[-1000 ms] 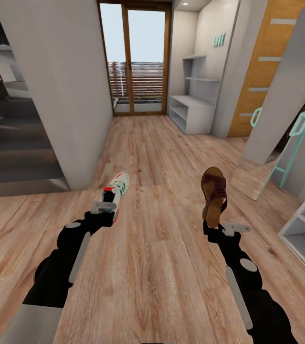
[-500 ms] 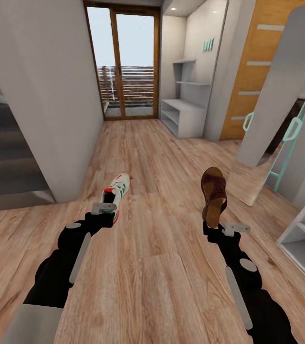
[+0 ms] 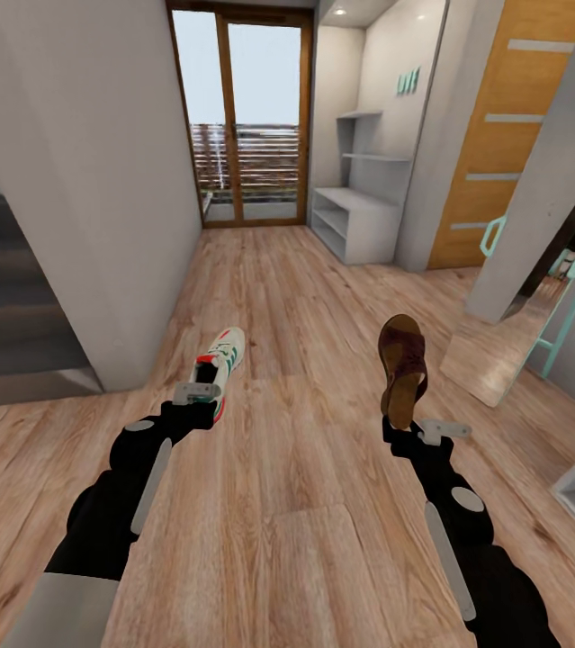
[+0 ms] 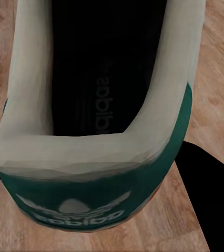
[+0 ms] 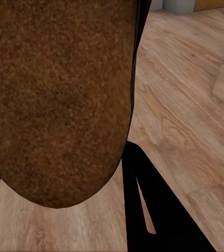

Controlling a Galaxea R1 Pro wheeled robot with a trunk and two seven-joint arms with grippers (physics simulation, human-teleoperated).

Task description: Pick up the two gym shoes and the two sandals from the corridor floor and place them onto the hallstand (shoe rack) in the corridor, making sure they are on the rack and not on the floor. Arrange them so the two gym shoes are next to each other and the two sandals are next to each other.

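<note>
Both arms [image 3: 134,486] are glossy black with bulging rounded segments, each bearing a pale grey strip and grey disc; the grippers [image 3: 199,392] have light grey metal brackets.

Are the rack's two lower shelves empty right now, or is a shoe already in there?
Empty as far as visible: the head view shows both open tiers of the rack pale grey and bare, though their far ends are hidden.

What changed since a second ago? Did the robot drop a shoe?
No shoe was dropped. The robot only rolled forward and turned: the hallstand and glass door slid sideways in the head view, then partly back. The left tool still grips the gym shoe and the right tool still grips the sandal, both held just as before.
</note>
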